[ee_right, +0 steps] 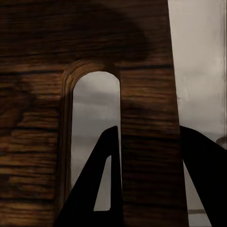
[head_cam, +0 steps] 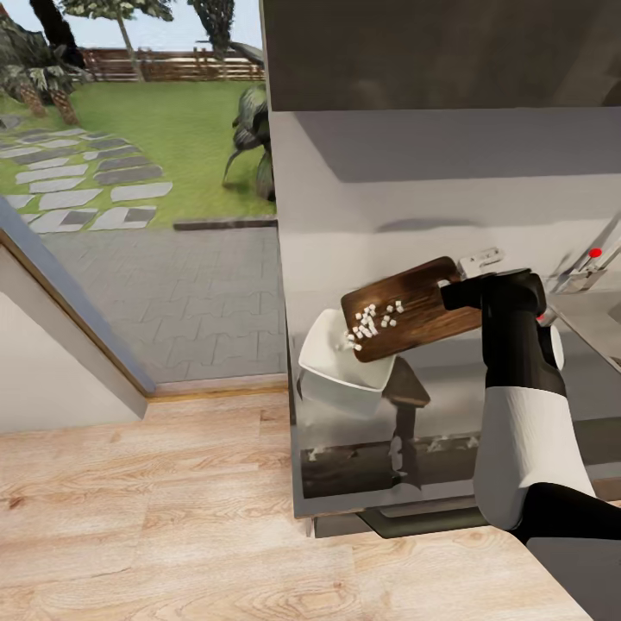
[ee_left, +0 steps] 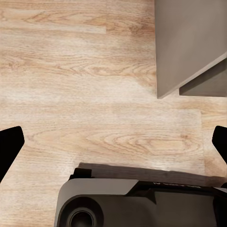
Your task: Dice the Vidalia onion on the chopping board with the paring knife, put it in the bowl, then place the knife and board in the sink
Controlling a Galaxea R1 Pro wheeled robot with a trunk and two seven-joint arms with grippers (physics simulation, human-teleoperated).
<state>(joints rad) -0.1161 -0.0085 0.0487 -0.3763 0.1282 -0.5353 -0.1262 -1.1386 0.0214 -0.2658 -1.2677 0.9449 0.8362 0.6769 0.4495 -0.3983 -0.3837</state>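
The left gripper (ee_left: 113, 142) hangs spread and empty over the floor (ee_left: 94, 71). On the countertop (head_cam: 448, 388), the bowl (head_cam: 332, 362) sits under the tilted board (head_cam: 410, 306), whose dice (head_cam: 373, 321) cluster near its low edge. The right gripper (head_cam: 457, 297) pinches the board's slotted end; I'd steepen the tilt slowly, keeping the low edge over the bowl.

The board (head_cam: 414, 309) hides the bowl's (head_cam: 332, 358) far right part; the tap (head_cam: 586, 263) is cut off at the right edge.
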